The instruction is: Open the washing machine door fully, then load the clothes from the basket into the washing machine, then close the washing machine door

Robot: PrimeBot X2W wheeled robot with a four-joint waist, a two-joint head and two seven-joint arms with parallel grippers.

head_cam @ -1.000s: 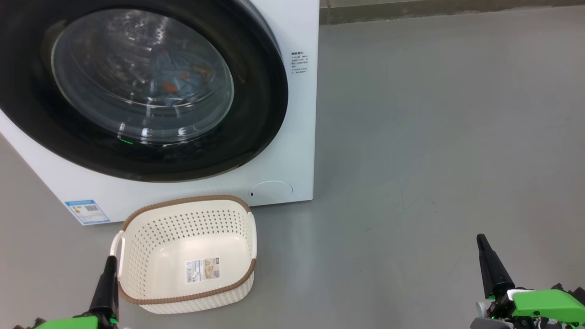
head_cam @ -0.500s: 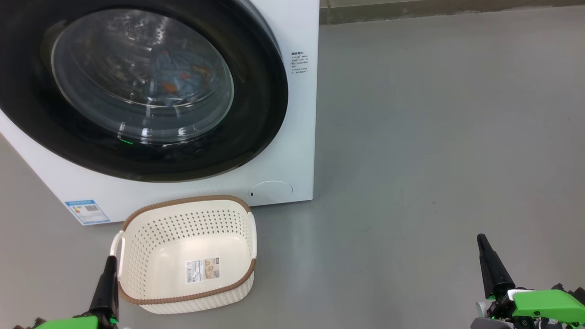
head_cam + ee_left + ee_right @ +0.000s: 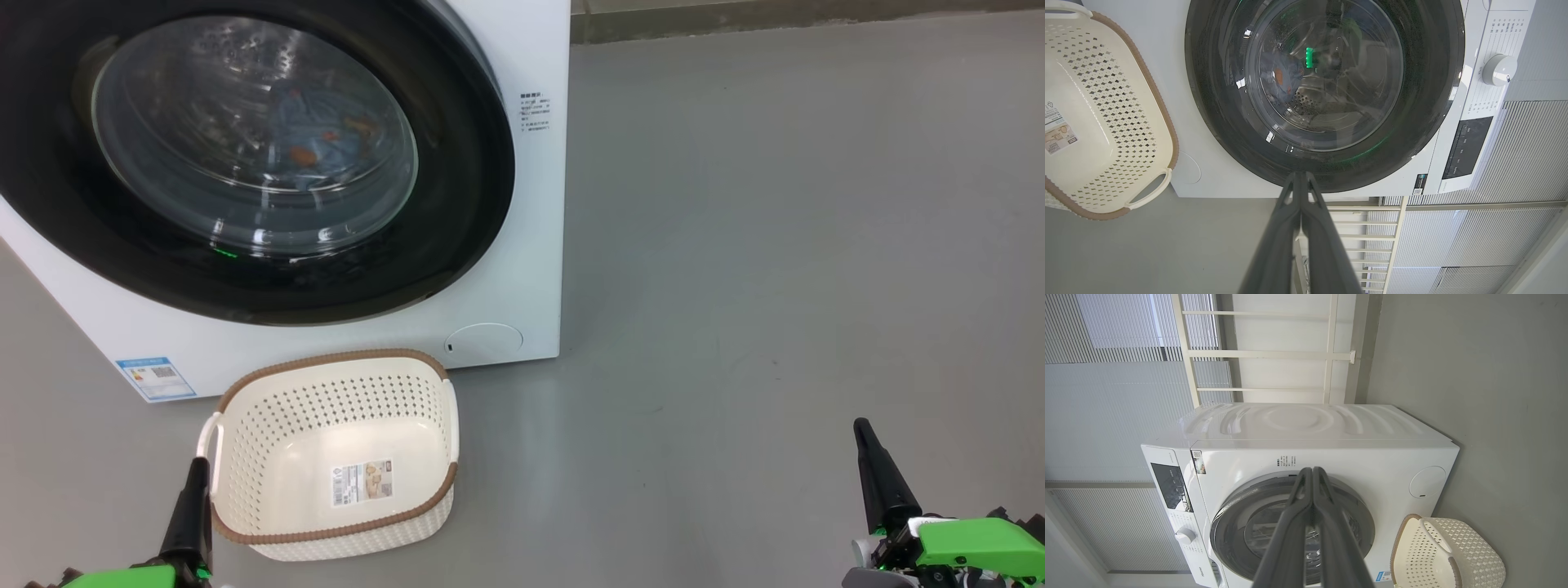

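1. The task looked all but done: the washing machine door [image 3: 467,181] sat flush, the clothes [image 3: 314,140] were behind its glass and the basket [image 3: 328,359] was empty. Best to keep the arms back and check the latch.
2. The left gripper [image 3: 1299,179] and right gripper [image 3: 1312,474] had their fingers pressed together and held nothing.
3. The door was well ahead of both grippers, untouched. The basket was just beside the left gripper.

Washing machine door [image 3: 473,188]: a black rim is seen, glossy and smooth, with reflections.
Door window [image 3: 245,204]: clear glass is shown, shiny, with bright highlights.
Washing machine [image 3: 522,269]: a smooth white casing with a mild sheen is shown.
Drum [image 3: 1306,104]: perforated bare metal is seen through the glass.
Clothes [image 3: 314,135]: soft printed cloth is seen, creased.
Basket [image 3: 326,408]: cream plastic is used, perforated, slightly glossy inside.
Basket rim [image 3: 367,354]: a brown woven-look texture is given.
Label [image 3: 362,482]: printed paper is suggested.
Floor [image 3: 775,245]: smooth and matt, faintly mottled.
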